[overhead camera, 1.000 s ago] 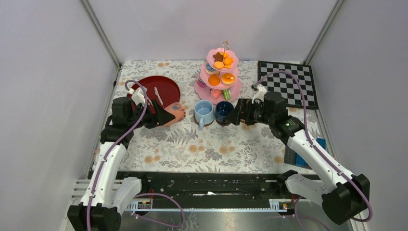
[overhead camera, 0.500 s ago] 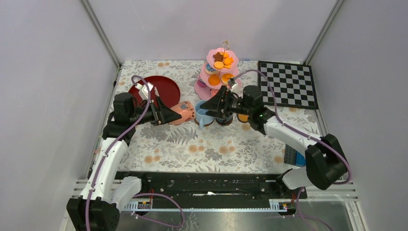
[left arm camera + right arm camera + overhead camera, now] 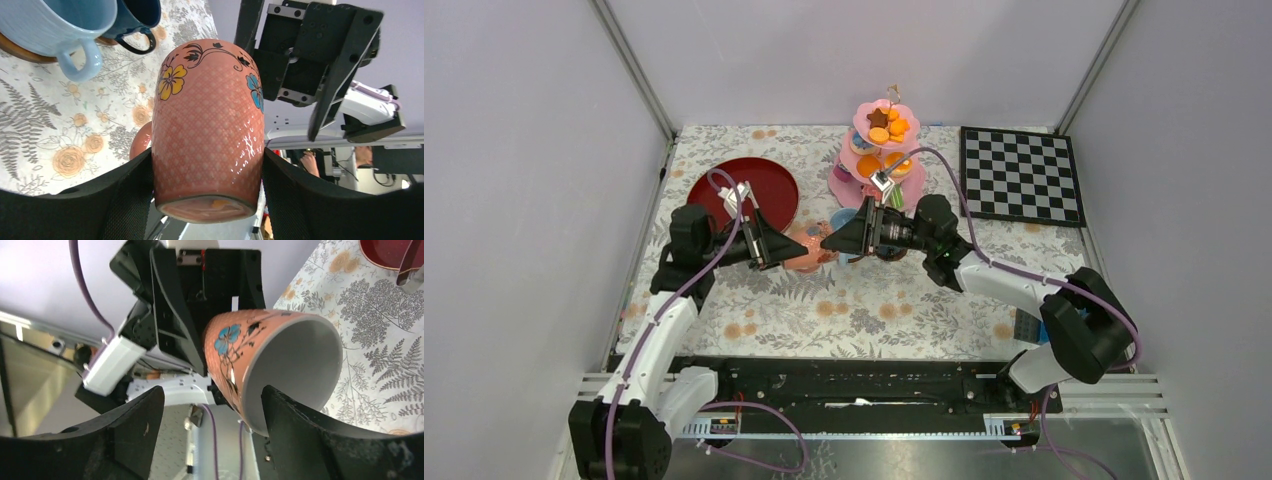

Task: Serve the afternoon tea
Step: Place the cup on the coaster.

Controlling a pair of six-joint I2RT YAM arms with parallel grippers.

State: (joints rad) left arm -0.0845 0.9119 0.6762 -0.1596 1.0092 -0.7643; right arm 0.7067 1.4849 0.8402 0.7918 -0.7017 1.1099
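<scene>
My left gripper (image 3: pixel 792 246) is shut on a salmon-pink flowered mug (image 3: pixel 810 250) and holds it on its side above the cloth; in the left wrist view the mug (image 3: pixel 207 125) sits between both pads (image 3: pixel 125 200). My right gripper (image 3: pixel 832 240) is open and faces the mug's mouth; in the right wrist view the mug (image 3: pixel 270 365) lies ahead, with its rim next to the right finger (image 3: pixel 320 440). The light-blue cup (image 3: pixel 60 25) and dark-blue cup (image 3: pixel 137 15) stand on brown saucers (image 3: pixel 15 47) behind. The pink three-tier cake stand (image 3: pixel 879 150) holds pastries and a star biscuit.
A dark red plate (image 3: pixel 769 185) with a metal utensil lies at the back left. The chessboard (image 3: pixel 1021 175) lies at the back right. Blue blocks (image 3: pixel 1029 325) sit by the right edge. My right arm reaches across the two cups.
My left gripper has carried the mug to the right. My right gripper has swung left past the cups and now faces the mug's mouth.
</scene>
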